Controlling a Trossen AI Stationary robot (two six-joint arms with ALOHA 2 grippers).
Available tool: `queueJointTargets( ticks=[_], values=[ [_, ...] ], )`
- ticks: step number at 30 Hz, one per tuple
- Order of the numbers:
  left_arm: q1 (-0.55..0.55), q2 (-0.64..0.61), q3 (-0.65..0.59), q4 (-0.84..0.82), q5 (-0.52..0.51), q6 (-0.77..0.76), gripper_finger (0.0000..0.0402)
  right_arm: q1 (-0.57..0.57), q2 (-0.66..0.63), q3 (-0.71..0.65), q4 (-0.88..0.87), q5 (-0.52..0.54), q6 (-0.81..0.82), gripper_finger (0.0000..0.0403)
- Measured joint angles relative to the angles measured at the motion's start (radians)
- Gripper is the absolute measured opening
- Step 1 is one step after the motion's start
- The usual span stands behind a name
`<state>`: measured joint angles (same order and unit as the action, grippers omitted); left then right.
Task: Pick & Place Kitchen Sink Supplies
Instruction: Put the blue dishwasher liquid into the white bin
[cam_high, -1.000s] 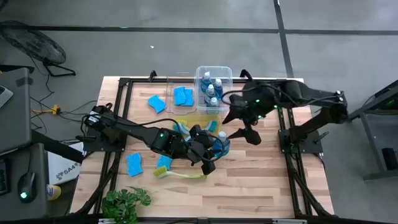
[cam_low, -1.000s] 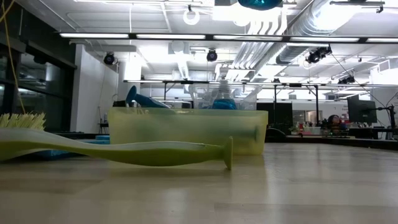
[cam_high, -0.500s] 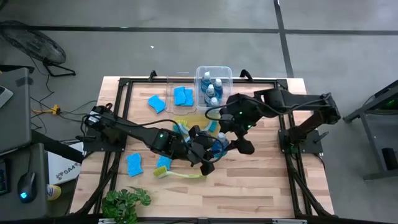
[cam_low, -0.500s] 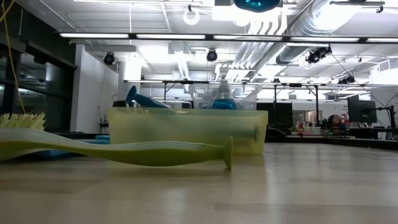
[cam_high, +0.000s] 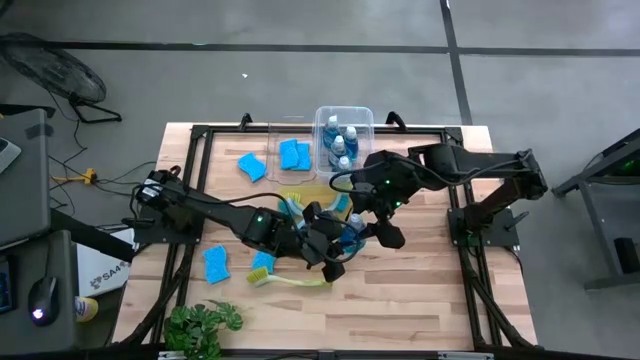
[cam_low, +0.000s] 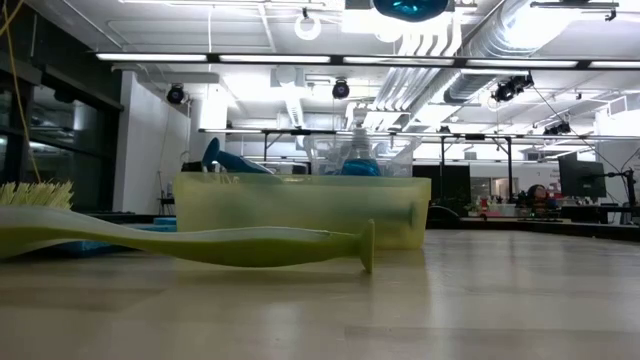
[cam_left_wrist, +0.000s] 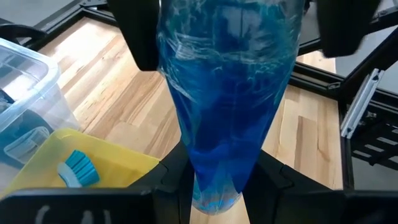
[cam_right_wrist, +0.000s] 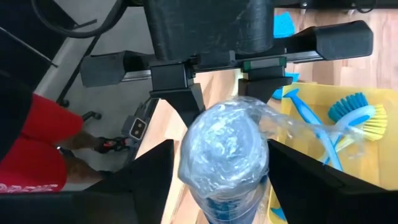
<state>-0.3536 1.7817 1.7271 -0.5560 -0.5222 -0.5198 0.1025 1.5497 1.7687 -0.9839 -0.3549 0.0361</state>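
A small clear bottle of blue liquid (cam_left_wrist: 230, 93) hangs in the air over the table's middle (cam_high: 356, 226), beside the yellow bin (cam_high: 318, 196). My left gripper (cam_left_wrist: 221, 190) is shut on it. My right gripper (cam_right_wrist: 227, 165) is open. Its two fingers stand on either side of the bottle's free end (cam_right_wrist: 224, 146). In the left wrist view a gap shows beside one of them (cam_left_wrist: 345, 25). In the low view only the bottle's blue underside (cam_low: 410, 5) shows, at the top edge. A person in a red sleeve (cam_right_wrist: 28, 149) stands beyond the table. My left gripper pinches the bottle's narrower end (cam_left_wrist: 217, 177) between its two fingers (cam_left_wrist: 177, 180). The fingers come from the table's left, slanting down. The bottle reaches out past the fingertips toward the right arm and is lifted clear of the table.
A clear bin (cam_high: 343, 140) with several bottles stands at the far edge. The yellow bin holds dish brushes (cam_right_wrist: 348, 115). Blue sponges (cam_high: 251, 165) (cam_high: 216, 263) and a yellow-green brush (cam_high: 290, 279) lie on the left half. A leafy plant (cam_high: 205, 325) sits at the near edge.
My right gripper has come down and toward the table's near left, from beside the clear bin to the held bottle. Its open fingers now stand around the bottle's free end. The bottle has stayed where it was.
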Motion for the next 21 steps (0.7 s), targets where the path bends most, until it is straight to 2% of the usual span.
queueJointTargets(
  ticks=[11, 18, 21],
  values=[
    [-0.001, 0.001, -0.001, 0.013, -0.027, 0.0, 0.0097, 0.01, 0.0, 0.0, 0.001, 0.04, -0.016, 0.0176],
    [0.0, 0.001, -0.001, 0.013, -0.03, 0.0, 0.0098, 0.011, -0.001, 0.0, 0.001, 0.056, -0.014, 0.0169],
    [0.0, 0.001, -0.001, 0.011, -0.026, 0.0, 0.0109, 0.011, -0.001, 0.0, 0.001, 0.057, -0.012, 0.0168]
  ],
)
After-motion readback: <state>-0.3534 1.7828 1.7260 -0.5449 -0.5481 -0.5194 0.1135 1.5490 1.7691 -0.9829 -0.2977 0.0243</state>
